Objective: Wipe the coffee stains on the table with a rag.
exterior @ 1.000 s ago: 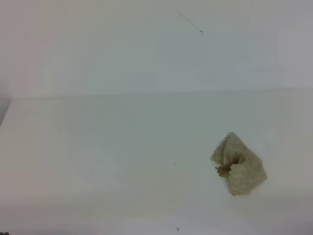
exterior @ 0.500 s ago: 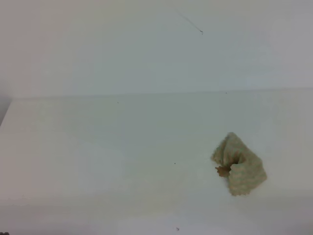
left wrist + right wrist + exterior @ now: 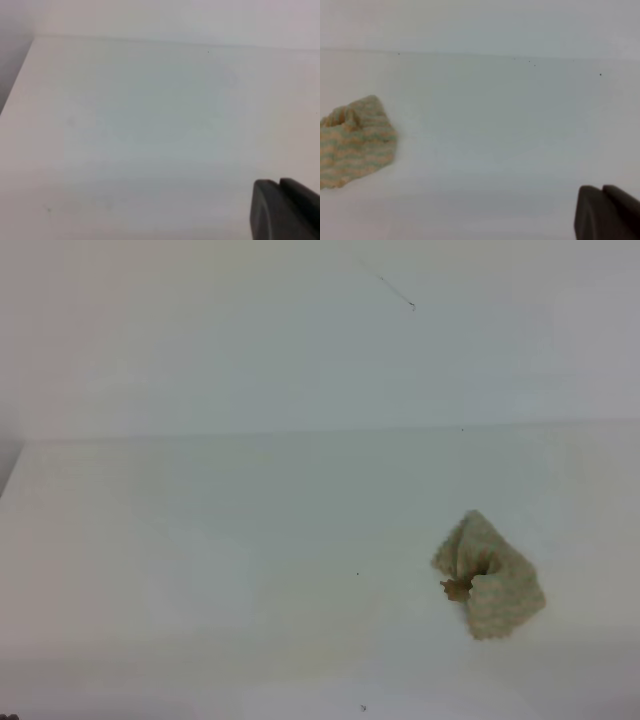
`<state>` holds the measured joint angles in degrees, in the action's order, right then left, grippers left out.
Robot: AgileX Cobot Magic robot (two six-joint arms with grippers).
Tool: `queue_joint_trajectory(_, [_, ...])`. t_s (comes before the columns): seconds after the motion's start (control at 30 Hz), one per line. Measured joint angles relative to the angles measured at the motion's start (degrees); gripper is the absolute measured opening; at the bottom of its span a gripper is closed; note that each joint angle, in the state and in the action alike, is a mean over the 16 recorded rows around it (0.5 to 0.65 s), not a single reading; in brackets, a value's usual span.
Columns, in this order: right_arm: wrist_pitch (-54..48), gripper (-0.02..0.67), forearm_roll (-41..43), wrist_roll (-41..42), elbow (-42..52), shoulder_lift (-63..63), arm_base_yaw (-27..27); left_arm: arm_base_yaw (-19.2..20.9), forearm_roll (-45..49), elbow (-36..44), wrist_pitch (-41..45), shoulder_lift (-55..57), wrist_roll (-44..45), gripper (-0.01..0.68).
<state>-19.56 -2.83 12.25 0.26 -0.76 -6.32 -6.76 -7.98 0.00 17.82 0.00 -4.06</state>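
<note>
From the exterior high view, the white worktop (image 3: 250, 570) fills the lower part of the frame, meeting a pale wall along a line across the upper middle. The rag (image 3: 490, 580) lies crumpled in the lower right, bunched up into a peaked heap with a fold running through its middle. A small orange-brown corner of the rag peeks out at its left edge. Neither hand appears in this view.

In the left wrist view, bare worktop (image 3: 140, 130) takes up nearly the whole frame, with its left edge slanting down the upper left. A dark part of the left hand (image 3: 285, 210) shows in the lower right corner; whether it is released or clenched cannot be told.

In the right wrist view, the rag (image 3: 352, 140) sits at the left edge, middle height, lying on the worktop (image 3: 510, 130), its beige and grey-green stripes visible. The right hand (image 3: 607, 212) shows only as a dark block in the lower right corner, well apart from the rag; its state cannot be told.
</note>
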Motion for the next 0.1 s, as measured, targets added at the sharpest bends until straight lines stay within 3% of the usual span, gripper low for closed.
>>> queue_joint_trajectory(0.1, [0.0, -0.003, 0.0, 0.0, 0.0, 0.0, 0.0, 0.0, 0.0, 0.0, 0.0, 0.0, 0.0, -0.002])
